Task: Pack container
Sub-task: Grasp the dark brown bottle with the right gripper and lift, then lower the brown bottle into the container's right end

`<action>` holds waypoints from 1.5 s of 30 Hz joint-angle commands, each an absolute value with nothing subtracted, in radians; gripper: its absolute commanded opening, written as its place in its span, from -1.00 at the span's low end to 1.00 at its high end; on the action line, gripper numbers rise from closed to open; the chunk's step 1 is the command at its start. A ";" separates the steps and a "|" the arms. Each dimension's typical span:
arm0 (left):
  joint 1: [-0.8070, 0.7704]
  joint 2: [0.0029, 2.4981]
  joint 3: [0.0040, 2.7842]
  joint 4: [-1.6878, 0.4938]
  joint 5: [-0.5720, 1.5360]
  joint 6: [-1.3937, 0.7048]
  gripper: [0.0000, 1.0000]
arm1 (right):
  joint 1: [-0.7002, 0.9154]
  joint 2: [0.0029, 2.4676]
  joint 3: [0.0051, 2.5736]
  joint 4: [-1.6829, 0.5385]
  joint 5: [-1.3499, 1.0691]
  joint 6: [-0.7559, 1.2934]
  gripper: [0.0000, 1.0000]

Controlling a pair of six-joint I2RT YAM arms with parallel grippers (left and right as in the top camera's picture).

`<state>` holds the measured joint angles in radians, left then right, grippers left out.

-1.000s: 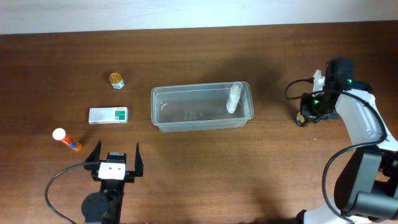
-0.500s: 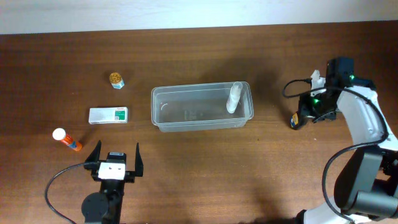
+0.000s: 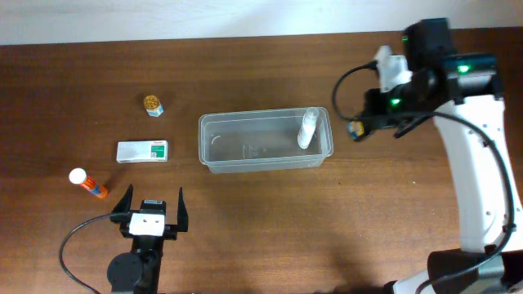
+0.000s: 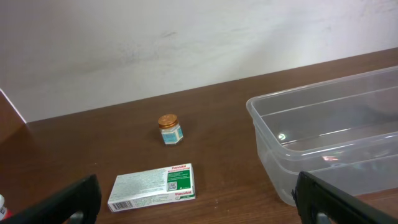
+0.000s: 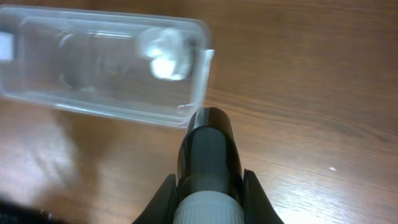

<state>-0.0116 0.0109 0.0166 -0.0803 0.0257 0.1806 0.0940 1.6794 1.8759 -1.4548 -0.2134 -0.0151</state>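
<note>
Clear plastic, the container (image 3: 265, 140) lies mid-table in the overhead view, with a white bottle (image 3: 307, 128) at its right end. The left gripper (image 3: 152, 206) gapes open, near and left of it. Left wrist view: the container sits beyond the right jaw, its left end showing between the spread jaws. Right wrist view: the right gripper (image 5: 208, 186) clamps a dark bottle (image 5: 208, 149) just off the container's end.
</note>
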 commanded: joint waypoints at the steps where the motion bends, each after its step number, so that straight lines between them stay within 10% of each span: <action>1: -0.006 0.006 0.009 -0.079 0.022 0.197 0.99 | 0.170 1.669 1.888 -1.454 -0.229 0.044 -0.90; 12: -0.006 0.006 0.009 -0.079 0.022 0.197 0.99 | 0.395 1.705 1.804 -1.277 -0.119 0.183 -0.89; 45: -0.006 0.006 0.009 -0.080 0.022 0.197 0.99 | 0.398 1.763 1.462 -0.963 0.069 0.371 -0.89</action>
<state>-0.0116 0.0109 0.0166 -0.0803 0.0257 0.1806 0.3927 1.7649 1.4677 -0.9745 0.0288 0.3187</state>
